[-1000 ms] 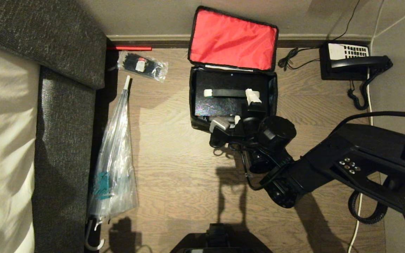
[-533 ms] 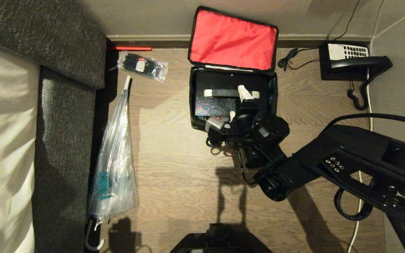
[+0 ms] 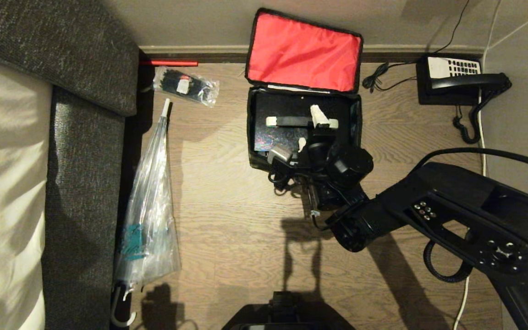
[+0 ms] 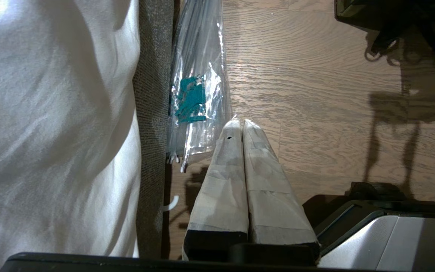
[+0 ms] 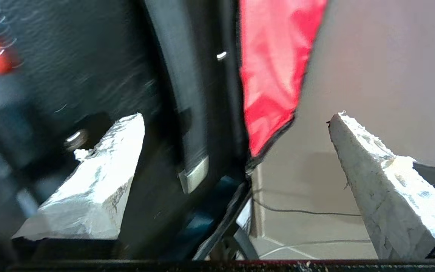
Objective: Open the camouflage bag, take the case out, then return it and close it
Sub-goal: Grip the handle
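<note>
Floor scene from above, with wrist views. The bag (image 3: 304,123) stands on the wooden floor against the far wall, lid thrown back so that its red lining (image 3: 304,51) leans on the wall. The case (image 3: 287,126) lies flat inside the bag, filling most of the opening, its strap handle (image 3: 291,121) with pale ends running across the top. The right claw (image 3: 309,128) hangs over the right half of the case, jaws spread wide and empty; one taped finger (image 3: 319,115) sits at the handle's right end, the other (image 3: 301,145) nearer the bag's front wall. In the right wrist view the handle (image 5: 187,113) passes between the two fingers (image 5: 100,166). The left claw (image 4: 244,130) is parked low beside the bed (image 4: 51,113), fingers pressed together, holding nothing.

Step in hand, as judged: grasping the case for removal. To do it well, the claw should settle with one finger on each side of the handle, clear of the bag walls and lining, and clamp only once the handle is centred. The lift should be straight up, since the case nearly fills the bag and a tilted pull may drag the bag along
</note>
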Tool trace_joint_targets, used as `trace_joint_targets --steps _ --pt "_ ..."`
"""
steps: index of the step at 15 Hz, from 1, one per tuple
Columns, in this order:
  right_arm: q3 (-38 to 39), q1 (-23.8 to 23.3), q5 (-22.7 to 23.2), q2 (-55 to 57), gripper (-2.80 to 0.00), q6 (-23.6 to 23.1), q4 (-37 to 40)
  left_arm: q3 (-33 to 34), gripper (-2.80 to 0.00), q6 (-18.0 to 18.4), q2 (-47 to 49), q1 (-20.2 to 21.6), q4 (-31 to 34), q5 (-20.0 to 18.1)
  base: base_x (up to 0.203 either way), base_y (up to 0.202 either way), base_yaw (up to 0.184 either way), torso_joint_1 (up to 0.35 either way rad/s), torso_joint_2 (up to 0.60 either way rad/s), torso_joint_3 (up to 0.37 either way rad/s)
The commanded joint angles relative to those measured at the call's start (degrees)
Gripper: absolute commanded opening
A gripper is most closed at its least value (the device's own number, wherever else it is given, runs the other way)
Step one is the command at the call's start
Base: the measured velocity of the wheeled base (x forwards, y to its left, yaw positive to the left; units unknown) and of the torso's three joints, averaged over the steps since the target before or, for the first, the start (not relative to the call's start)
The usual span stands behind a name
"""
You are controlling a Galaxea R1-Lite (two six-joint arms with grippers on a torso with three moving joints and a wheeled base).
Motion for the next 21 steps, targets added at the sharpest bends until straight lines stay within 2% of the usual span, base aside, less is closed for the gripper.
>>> trace_joint_targets --steps 1,4,6,8,21 --pt "-0.09 -0.24 -0.12 -0.46 0.00 -0.20 -0.33 0.09 -2.80 -0.02 -0.09 0.02 -0.01 0.02 0.000 0.000 0.000 0.000 0.00 0.000" --pt "6.56 -0.28 -0.79 -7.50 0.00 3.86 0.47 0.04 -2.80 -0.02 -0.09 0.02 -0.01 0.02 0.000 0.000 0.000 0.000 0.00 0.000" --pt "11.56 -0.23 -3.26 -12.71 0.00 6.71 0.75 0.09 -2.80 -0.02 -0.09 0.02 -0.01 0.02 0.000 0.000 0.000 0.000 0.00 0.000" --pt "13.38 -0.33 -4.53 -16.37 0.00 8.26 0.92 0.04 -2.80 -0.06 -0.09 0.02 -0.01 0.02 0.000 0.000 0.000 0.000 0.00 0.000" --pt "14.14 -0.57 -4.85 -18.42 0.00 8.02 0.82 0.00 -2.80 -0.02 -0.09 0.02 0.11 -0.07 0.000 0.000 0.000 0.000 0.00 0.000"
